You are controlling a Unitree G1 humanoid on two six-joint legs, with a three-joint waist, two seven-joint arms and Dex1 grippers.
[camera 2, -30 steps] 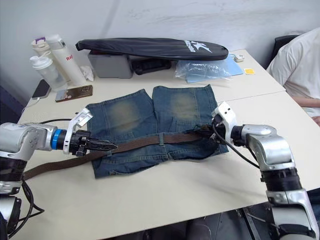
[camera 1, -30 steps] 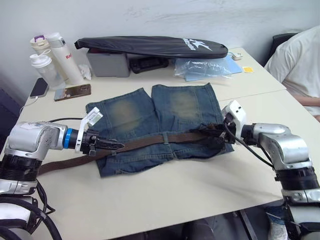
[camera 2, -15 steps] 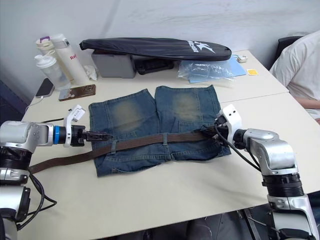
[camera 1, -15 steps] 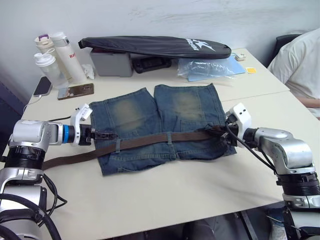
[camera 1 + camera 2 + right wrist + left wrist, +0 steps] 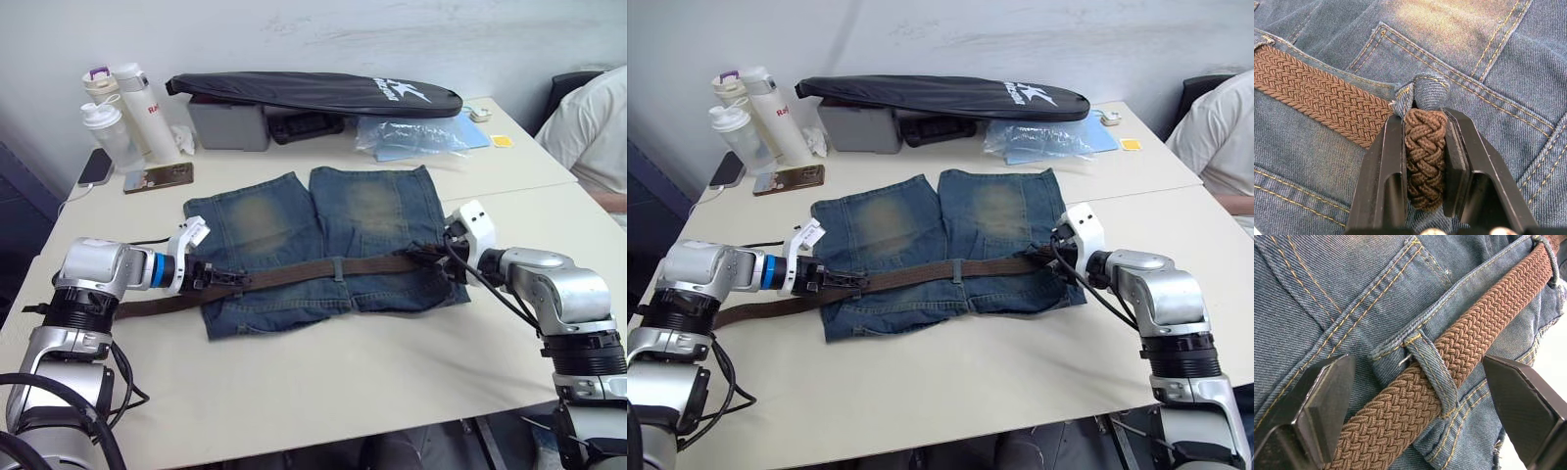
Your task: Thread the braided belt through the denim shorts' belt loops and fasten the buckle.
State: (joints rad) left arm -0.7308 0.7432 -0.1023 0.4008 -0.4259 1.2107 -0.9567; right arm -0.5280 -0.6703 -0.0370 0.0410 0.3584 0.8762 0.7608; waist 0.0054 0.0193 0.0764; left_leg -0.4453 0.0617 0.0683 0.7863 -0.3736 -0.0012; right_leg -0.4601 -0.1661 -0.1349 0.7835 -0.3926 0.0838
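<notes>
Table [image 5: 323, 392] — braided belt [image 5: 1423, 156] pinched.

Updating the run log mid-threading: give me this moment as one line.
left gripper: open, straddling braided belt at a belt loop | right gripper: shut on belt past a loop | denim shorts: flat on table

Dark-brown woven braided belt [image 5: 1459, 347]: coarse, matt cloth plait. Faded blue denim shorts [image 5: 1488, 63]: twill cloth, rough, yellow stitching. Black two-finger right gripper [image 5: 1422, 161]: smooth, slightly glossy plastic. Long black zipped bag [image 5: 313, 91]: smooth, faintly shiny fabric.
</notes>
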